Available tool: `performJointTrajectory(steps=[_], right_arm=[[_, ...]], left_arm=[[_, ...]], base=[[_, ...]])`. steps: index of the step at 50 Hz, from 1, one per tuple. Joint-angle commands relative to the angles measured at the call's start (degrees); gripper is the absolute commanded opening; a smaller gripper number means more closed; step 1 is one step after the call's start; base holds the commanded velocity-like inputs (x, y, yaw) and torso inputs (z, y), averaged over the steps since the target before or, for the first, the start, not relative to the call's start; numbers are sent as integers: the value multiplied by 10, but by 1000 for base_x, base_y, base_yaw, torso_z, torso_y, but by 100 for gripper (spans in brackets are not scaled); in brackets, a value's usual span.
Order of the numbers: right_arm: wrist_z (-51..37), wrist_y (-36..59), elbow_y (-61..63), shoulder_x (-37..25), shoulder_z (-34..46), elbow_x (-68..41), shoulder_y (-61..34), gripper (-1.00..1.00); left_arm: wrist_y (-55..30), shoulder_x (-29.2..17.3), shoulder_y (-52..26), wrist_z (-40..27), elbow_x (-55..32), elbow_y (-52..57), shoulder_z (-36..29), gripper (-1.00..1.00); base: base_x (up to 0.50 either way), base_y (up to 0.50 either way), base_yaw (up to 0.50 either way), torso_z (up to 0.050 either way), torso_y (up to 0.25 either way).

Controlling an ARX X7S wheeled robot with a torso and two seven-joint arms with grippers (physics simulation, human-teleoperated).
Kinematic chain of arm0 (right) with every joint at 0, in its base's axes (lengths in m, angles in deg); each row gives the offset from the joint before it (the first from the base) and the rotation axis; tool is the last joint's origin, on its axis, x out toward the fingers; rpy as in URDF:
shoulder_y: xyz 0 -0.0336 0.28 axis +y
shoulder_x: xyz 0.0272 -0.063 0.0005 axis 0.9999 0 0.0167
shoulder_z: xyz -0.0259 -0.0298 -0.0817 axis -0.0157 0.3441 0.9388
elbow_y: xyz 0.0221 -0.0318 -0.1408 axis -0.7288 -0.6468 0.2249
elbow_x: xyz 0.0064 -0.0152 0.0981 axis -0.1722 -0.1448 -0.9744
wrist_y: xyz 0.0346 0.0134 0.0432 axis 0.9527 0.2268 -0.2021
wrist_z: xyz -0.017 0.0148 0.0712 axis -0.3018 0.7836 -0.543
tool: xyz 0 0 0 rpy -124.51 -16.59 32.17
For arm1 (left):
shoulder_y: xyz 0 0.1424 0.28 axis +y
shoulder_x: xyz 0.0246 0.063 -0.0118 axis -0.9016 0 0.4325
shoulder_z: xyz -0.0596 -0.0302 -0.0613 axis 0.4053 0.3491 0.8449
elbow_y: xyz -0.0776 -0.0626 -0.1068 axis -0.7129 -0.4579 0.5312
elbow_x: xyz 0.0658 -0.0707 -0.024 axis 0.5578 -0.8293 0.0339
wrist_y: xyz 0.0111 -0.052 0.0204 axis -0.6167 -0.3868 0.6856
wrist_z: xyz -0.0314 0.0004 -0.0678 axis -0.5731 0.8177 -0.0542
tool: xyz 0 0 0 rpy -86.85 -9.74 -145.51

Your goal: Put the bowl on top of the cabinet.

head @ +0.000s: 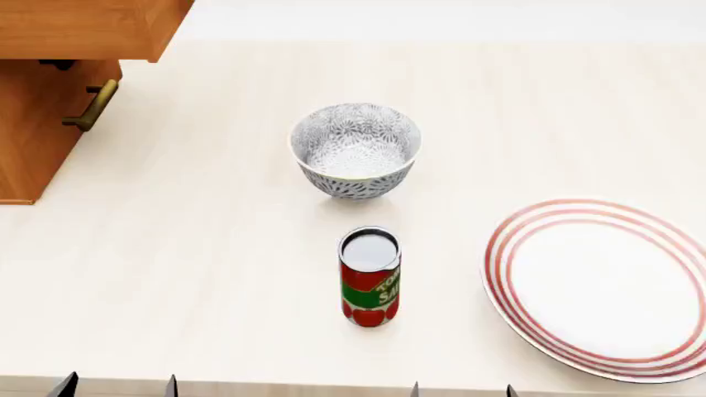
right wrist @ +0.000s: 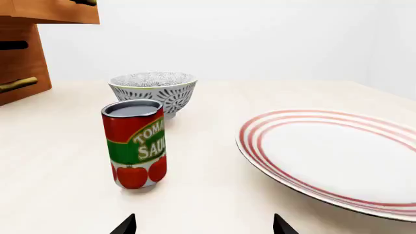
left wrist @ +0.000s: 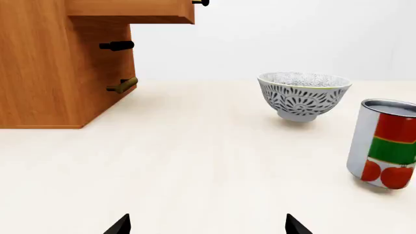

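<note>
The bowl [head: 355, 149], white with a dark leaf pattern, stands upright on the pale table, also seen in the left wrist view [left wrist: 304, 95] and the right wrist view [right wrist: 153, 91]. The orange-brown cabinet [head: 45, 91] stands at the far left, its drawer pulled out [left wrist: 130, 10], with brass bar handles [head: 93, 106]. My left gripper [head: 116, 386] is open at the table's near edge, far from the bowl, its tips [left wrist: 120, 225] wide apart. Beside it, my right gripper [head: 462, 390] is open too, with nothing between its fingertips [right wrist: 125, 225].
A red and green tomato sauce can [head: 369, 277] stands upright between the bowl and the near edge. A flat white plate with red rings [head: 604, 285] lies at the right, reaching the table's edge.
</note>
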Motion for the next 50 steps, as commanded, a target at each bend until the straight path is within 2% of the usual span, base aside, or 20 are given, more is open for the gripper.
performJointTrajectory(steps=[1, 10, 50], right_arm=[[-16, 4, 0, -8, 12, -5, -1, 100], [-32, -6, -1, -26, 33, -18, 1, 100], [-67, -7, -3, -58, 76, -30, -3, 100]], left_arm=[[0, -9, 0, -11, -9, 0, -10, 100], [1, -24, -2, -29, -25, -2, -29, 100], [1, -55, -3, -64, -54, 1, -66, 100]], base=[[0, 0, 0, 0, 0], [0, 43, 0, 0, 0], [0, 500, 0, 0, 0]])
